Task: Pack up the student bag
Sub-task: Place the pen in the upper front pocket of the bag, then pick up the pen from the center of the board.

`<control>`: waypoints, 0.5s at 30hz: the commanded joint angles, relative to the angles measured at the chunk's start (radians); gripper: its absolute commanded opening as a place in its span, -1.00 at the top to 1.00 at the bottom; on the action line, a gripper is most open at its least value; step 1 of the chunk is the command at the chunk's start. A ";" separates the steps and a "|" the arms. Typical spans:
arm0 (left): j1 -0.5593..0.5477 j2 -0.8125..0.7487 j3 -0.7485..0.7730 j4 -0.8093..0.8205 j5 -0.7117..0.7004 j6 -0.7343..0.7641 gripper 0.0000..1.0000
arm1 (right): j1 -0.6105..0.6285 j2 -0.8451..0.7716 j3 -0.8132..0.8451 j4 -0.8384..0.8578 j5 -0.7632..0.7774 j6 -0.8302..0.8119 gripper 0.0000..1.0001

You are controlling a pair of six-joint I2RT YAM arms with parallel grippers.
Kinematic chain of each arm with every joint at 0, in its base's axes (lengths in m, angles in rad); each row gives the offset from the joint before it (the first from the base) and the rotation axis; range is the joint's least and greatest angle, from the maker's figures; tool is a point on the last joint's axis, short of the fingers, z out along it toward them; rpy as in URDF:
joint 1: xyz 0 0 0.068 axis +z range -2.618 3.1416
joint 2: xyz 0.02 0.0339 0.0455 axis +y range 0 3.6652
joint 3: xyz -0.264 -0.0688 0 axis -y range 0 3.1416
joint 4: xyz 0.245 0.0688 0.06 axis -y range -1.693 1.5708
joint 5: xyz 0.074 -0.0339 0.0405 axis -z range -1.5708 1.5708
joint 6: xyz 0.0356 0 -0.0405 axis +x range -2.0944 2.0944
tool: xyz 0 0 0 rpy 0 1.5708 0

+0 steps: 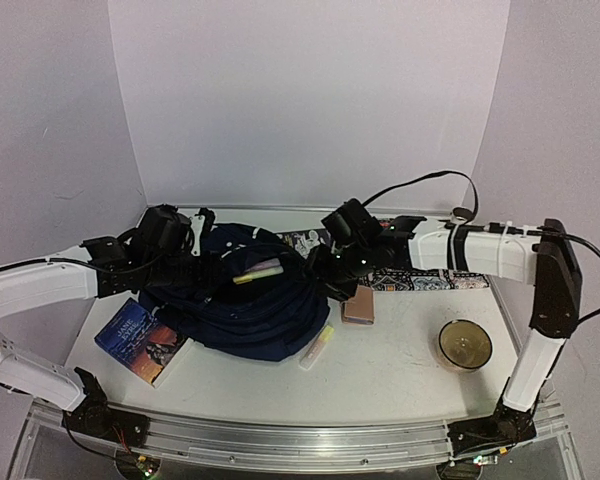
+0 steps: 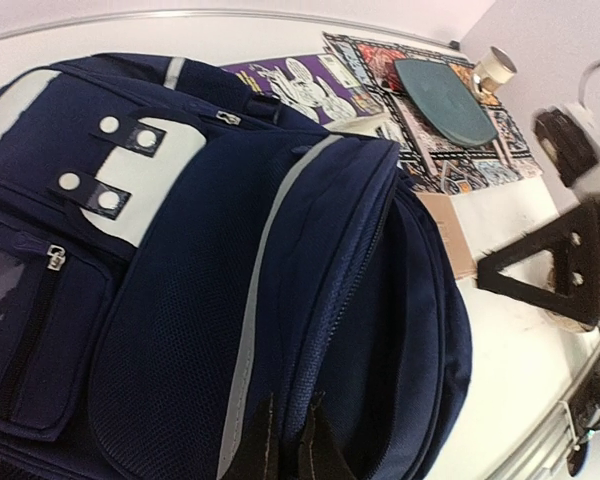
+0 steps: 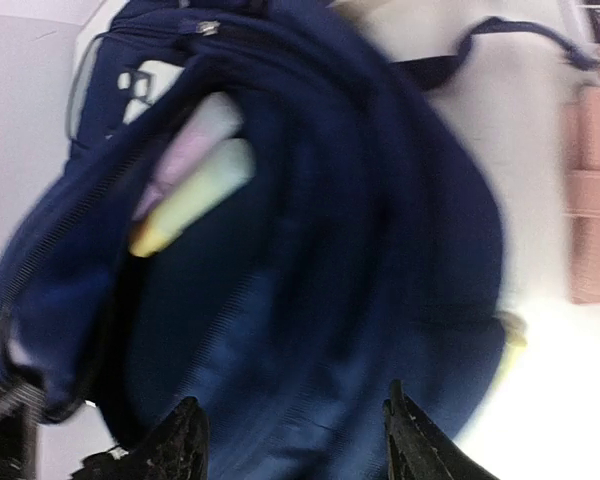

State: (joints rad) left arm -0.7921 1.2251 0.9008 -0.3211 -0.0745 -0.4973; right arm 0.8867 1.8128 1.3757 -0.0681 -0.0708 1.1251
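Observation:
The student bag, dark navy with white trim, lies in the middle of the table with its mouth open. A yellow highlighter and a pink one poke out of the opening. My left gripper is shut on the fabric edge beside the bag's zipper, at the bag's left side. My right gripper is open at the bag's side, the dark fabric between its fingers. In the top view it is at the bag's right edge.
A book lies at the bag's front left. Another yellow highlighter and a tan box lie to the bag's right. A bowl stands at the right. A patterned mat with a teal pouch lies behind.

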 commanded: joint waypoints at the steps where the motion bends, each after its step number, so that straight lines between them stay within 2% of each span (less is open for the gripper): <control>1: 0.005 -0.036 0.081 -0.044 -0.136 0.054 1.00 | 0.002 -0.090 -0.083 -0.181 0.131 -0.041 -0.19; 7: 0.011 -0.030 0.104 -0.077 -0.188 0.080 1.00 | 0.029 -0.074 -0.155 -0.237 0.163 -0.009 -0.20; 15: 0.016 -0.031 0.110 -0.091 -0.211 0.090 1.00 | 0.104 0.094 -0.054 -0.269 0.197 0.033 -0.23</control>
State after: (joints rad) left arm -0.7901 1.2247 0.9447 -0.4232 -0.2210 -0.4188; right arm 0.9544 1.8281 1.2524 -0.2626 0.0769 1.1318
